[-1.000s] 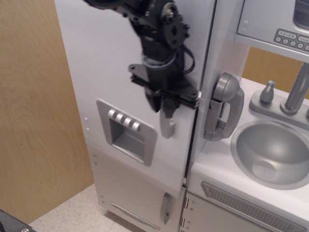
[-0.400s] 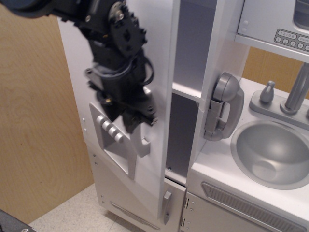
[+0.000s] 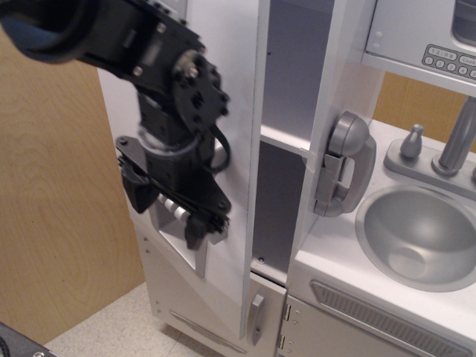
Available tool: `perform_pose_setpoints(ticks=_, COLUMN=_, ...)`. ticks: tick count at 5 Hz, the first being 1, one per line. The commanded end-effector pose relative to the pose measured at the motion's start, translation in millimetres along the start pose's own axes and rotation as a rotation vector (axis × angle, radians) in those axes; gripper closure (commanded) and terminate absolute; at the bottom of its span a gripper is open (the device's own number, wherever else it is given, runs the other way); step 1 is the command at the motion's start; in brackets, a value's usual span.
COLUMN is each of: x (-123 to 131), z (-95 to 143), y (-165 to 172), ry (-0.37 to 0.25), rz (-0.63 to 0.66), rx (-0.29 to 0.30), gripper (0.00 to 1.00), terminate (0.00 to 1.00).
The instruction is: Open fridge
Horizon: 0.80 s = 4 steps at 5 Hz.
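The white-grey toy fridge's large door [image 3: 227,67] stands swung open to the left, at an angle to me, showing the grey interior and a shelf [image 3: 286,139]. My black gripper [image 3: 199,225] is on the door's front, open at the silver vertical handle [image 3: 218,154], which it mostly hides. The recessed dispenser panel [image 3: 177,236] with its buttons is partly hidden behind the gripper. The arm reaches in from the upper left.
The smaller lower door with its short handle [image 3: 255,316] is shut. A grey toy phone [image 3: 346,160] hangs right of the opening. A sink [image 3: 420,234], faucet [image 3: 457,141] and vent grille [image 3: 372,316] are at the right. A wooden wall [image 3: 52,223] stands at the left.
The door went from shut to partly open, swinging left. My gripper moved left and down with the handle.
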<state>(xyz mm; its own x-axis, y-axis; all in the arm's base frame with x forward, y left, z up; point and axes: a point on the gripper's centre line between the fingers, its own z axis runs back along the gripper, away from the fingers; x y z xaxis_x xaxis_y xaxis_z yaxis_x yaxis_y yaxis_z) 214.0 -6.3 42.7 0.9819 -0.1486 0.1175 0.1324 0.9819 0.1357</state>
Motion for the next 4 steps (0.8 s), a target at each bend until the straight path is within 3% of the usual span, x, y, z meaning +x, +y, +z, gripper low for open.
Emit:
perform_pose_setpoints(ticks=1, x=21, z=5, y=-53, ry=0.034, rz=-0.171, rx=-0.121, gripper=0.0, terminate=0.0)
perform_pose_setpoints(ticks=3, x=35, z=12, y=-100, ry=0.021, rz=-0.253, rx=-0.207, gripper=0.0, terminate=0.0)
perform_pose_setpoints(ticks=4, x=47, z=8, y=-113, ry=0.024, rz=-0.245, rx=-0.219, gripper=0.0, terminate=0.0)
